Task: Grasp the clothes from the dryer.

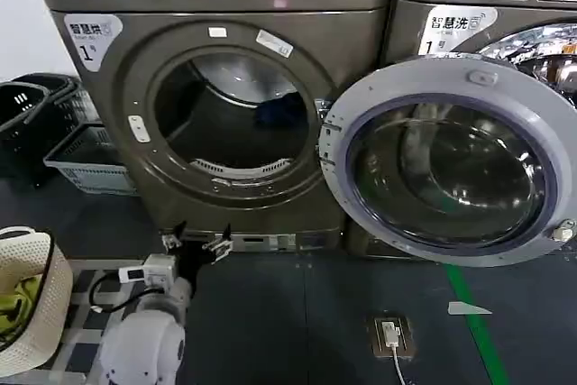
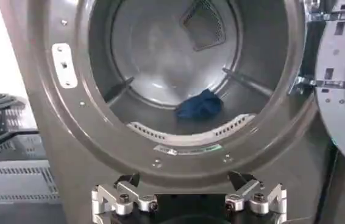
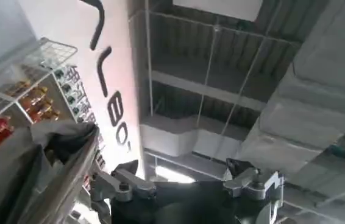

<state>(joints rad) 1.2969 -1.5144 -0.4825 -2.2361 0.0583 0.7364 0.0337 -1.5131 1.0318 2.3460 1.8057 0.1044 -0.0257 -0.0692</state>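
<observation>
The bronze-grey dryer, labelled "1", stands with its round porthole open. Its grey-rimmed glass door is swung out to the right. A small dark blue piece of clothes lies low in the steel drum, also seen in the head view as a blue patch. My left gripper hangs open in front of the dryer, below the porthole rim and well short of the clothes; its fingertips are spread wide with nothing between them. My right gripper is open, empty and points up at the ceiling.
A neighbouring machine with a shiny drum front stands behind the open door. Grey and black laundry baskets sit on the floor at the left. A white basket holding yellow-green cloth stands near me. A floor socket and green tape mark the dark floor.
</observation>
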